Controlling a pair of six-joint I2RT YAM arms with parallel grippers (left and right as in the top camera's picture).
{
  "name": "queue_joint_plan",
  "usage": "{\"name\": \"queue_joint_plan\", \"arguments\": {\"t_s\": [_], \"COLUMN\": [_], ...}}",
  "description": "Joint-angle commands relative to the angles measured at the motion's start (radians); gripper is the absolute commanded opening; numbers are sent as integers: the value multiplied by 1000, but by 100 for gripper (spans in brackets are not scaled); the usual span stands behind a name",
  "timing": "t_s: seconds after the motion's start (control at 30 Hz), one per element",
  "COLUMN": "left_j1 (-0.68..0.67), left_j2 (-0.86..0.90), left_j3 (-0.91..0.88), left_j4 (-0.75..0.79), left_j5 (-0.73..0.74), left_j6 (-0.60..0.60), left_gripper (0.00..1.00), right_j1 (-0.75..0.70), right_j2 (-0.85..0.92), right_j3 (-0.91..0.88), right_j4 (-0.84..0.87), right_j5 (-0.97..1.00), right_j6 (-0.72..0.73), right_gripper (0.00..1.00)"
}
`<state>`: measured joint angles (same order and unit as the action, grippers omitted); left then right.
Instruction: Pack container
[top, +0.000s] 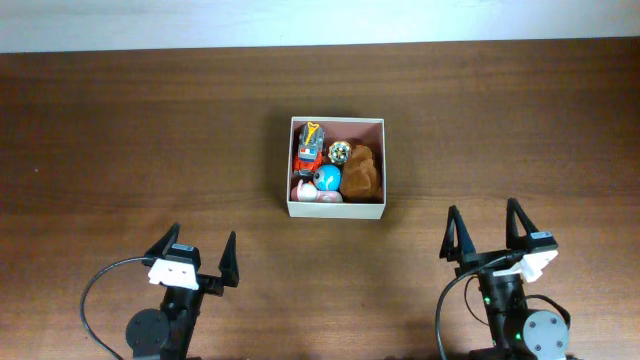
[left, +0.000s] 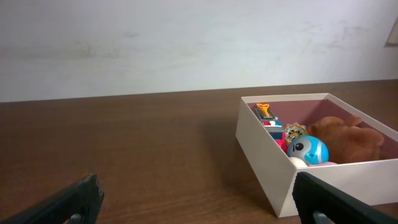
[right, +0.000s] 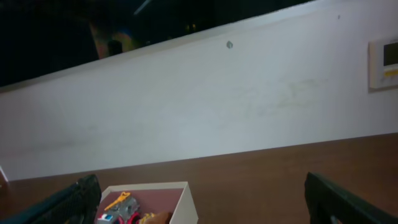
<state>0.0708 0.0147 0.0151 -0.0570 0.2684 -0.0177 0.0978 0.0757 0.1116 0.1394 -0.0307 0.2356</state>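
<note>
The container (top: 336, 209), a square cream-walled box with a pinkish-brown inside, sits at the table's middle. In it lie a red and grey toy truck (top: 310, 146), a speckled ball (top: 339, 152), a blue ball (top: 328, 179), a brown plush (top: 361, 170) and a pink toy (top: 309, 193). My left gripper (top: 196, 258) stands open at the near left, well short of the box. My right gripper (top: 487, 233) stands open at the near right, also apart from it. The left wrist view shows the container (left: 264, 149) ahead to the right. In the right wrist view, the container (right: 188, 202) is low on the left.
The dark wooden table (top: 150, 140) spreads wide around the box. A white wall (left: 186, 43) runs along its far edge. Black cables (top: 95, 290) loop by the left arm's base.
</note>
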Motion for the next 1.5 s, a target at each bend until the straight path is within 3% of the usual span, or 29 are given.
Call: {"name": "queue_joint_plan", "arguments": {"t_s": [0.0, 0.43, 1.47], "left_j1": [-5, -5, -5], "left_j2": [-10, -10, -10], "left_j3": [-6, -6, -6], "left_j4": [-4, -4, -4], "left_j5": [-11, -11, -11], "left_j6": [11, 11, 11], "left_gripper": [99, 100, 100], "right_j1": [-8, -7, -26], "right_j2": [-32, -46, -72], "right_j3": [-29, -64, -106], "right_j4": [-10, -228, -218], "right_j5": [-23, -36, 13], "right_j6": [2, 2, 9], "right_gripper": [99, 99, 99]}}
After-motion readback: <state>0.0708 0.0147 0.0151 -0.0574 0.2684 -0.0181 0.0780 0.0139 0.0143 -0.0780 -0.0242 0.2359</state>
